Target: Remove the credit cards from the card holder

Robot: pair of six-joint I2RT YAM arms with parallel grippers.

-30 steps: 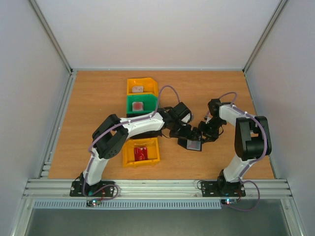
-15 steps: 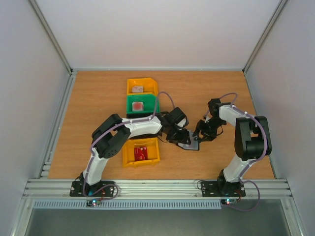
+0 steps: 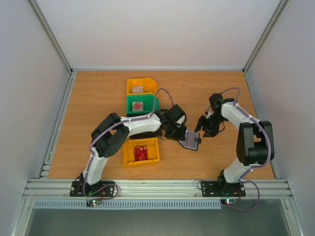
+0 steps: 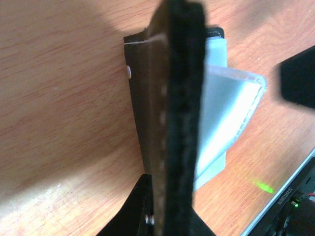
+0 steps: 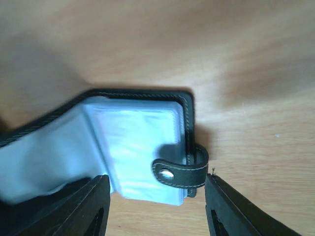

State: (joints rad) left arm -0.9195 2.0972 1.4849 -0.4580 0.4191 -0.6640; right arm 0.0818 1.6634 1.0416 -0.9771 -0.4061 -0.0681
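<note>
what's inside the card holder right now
The card holder shows pale grey-blue plastic pockets, its snap strap lying across them. Nothing coloured shows through; what the lower sleeves hold is covered.

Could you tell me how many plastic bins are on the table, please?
4 visible: one yellow bin farthest back, a green bin directly in front of it, a second yellow bin nearest the arm bases. The left arm partly hides the fourth, a black bin, between them.

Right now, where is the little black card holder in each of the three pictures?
Top view: card holder just right of centre, slightly below the middle.
Left wrist: centre, edge-on, running top to bottom.
Right wrist: centre-left, its strap at the right.
Shared landmark: its pale grey-blue pockets.
</note>
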